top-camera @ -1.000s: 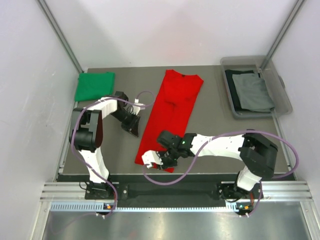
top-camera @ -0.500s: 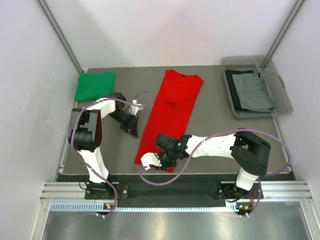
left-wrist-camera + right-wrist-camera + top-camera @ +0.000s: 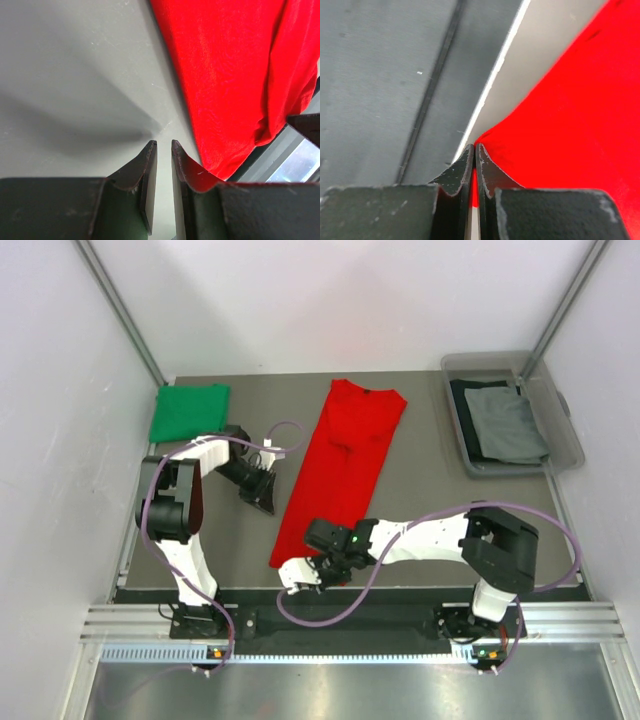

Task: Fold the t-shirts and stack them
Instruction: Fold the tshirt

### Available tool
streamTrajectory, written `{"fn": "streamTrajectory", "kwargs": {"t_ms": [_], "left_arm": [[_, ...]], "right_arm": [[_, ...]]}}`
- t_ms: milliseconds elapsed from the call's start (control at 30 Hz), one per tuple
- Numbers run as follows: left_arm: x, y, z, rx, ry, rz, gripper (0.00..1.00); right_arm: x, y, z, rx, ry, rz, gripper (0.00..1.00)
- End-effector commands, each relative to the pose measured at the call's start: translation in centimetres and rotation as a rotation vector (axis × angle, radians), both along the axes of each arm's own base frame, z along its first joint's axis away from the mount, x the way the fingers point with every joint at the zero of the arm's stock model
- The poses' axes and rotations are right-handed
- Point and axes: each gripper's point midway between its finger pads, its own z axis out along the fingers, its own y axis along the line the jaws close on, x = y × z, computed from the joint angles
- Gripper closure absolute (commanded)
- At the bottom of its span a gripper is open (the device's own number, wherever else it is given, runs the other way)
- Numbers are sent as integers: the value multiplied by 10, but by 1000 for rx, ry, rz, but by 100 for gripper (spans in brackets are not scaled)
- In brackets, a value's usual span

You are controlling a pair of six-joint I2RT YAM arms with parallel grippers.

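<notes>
Filling bin (image 3: 566, 444): grey t-shirt (image 3: 508, 425), dark t-shirt (image 3: 469, 391)

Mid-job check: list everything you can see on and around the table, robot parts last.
red t-shirt: 1, bright red, table centre, lying as a long strip, collar at far end
green t-shirt: 1, green, folded, far left corner
bin: 1, clear plastic, far right
grey t-shirt: 1, grey, in bin, on top
dark t-shirt: 1, dark, in bin, underneath
table: 1, grey
left fingers: 1 pair, black, slightly apart, empty, beside red t-shirt's edge
right fingers: 1 pair, black, shut on red t-shirt's near corner
</notes>
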Motion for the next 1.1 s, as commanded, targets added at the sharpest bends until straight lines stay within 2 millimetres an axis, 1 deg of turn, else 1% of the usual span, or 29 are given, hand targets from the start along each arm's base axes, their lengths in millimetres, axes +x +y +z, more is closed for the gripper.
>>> {"fn": "streamTrajectory", "kwargs": {"t_ms": [0, 233, 300, 333, 367, 433, 467, 500, 533, 567, 600, 633, 667, 700, 733, 767, 800, 833, 867, 900, 933, 967, 1000, 1033, 1067], "left_arm": [[7, -4, 17, -42, -53, -9, 77], [7, -1, 18, -39, -57, -4, 77], [8, -2, 18, -41, -55, -3, 76], [8, -2, 19, -44, -54, -1, 75], [9, -3, 23, -49, -64, -1, 70], [16, -1, 32, -55, -77, 39, 63], [23, 5, 45, -94, -97, 90, 56], [30, 11, 52, -100, -110, 133, 49], [36, 19, 57, -98, -97, 211, 41], [41, 30, 62, -100, -93, 262, 35], [39, 31, 71, -117, -61, 276, 34], [36, 30, 76, -133, -35, 272, 33], [34, 30, 75, -143, 9, 271, 31], [34, 26, 81, -180, 21, 252, 28], [27, 23, 81, -202, 62, 239, 27], [12, 17, 80, -238, 166, 233, 27], [6, 11, 83, -302, 187, 201, 27], [1, 8, 83, -331, 228, 201, 27], [-6, 5, 78, -349, 296, 207, 27], [-13, 3, 72, -359, 329, 212, 25], [-17, 6, 63, -316, 342, 214, 18], [-18, 7, 58, -293, 333, 221, 15], [-23, 7, 50, -281, 348, 238, 13], [-26, 7, 47, -272, 353, 249, 1], [-27, 7, 47, -262, 343, 258, 1]], "right_arm": [[-11, 13, 20, 52, -13, 54, 100], [-16, 10, 16, 42, -9, 70, 100], [-16, 10, 16, 44, -11, 64, 94], [-16, 11, 17, 49, -12, 60, 92], [-15, 12, 21, 58, -13, 48, 89], [-9, 15, 30, 80, -31, 23, 86], [-1, 19, 45, 113, -62, -11, 79], [10, 18, 54, 132, -79, -50, 73], [18, 18, 73, 178, -94, -82, 70], [26, 20, 88, 211, -74, -135, 68], [48, 13, 102, 245, -62, -222, 66], [62, 10, 111, 273, -33, -295, 66], [64, 8, 121, 309, 81, -382, 65], [92, -8, 126, 335, 134, -510, 64], [99, -16, 134, 365, 189, -584, 63], [93, -22, 129, 360, 326, -650, 62], [105, -37, 126, 362, 383, -732, 61], [98, -41, 124, 359, 475, -746, 59], [88, -49, 110, 321, 576, -810, 55], [88, -56, 105, 316, 641, -867, 53], [84, -60, 99, 308, 695, -906, 50], [73, -66, 84, 272, 787, -989, 47], [72, -69, 79, 267, 822, -1027, 48], [68, -70, 73, 257, 857, -1044, 51], [66, -69, 67, 247, 898, -1087, 53]]}}
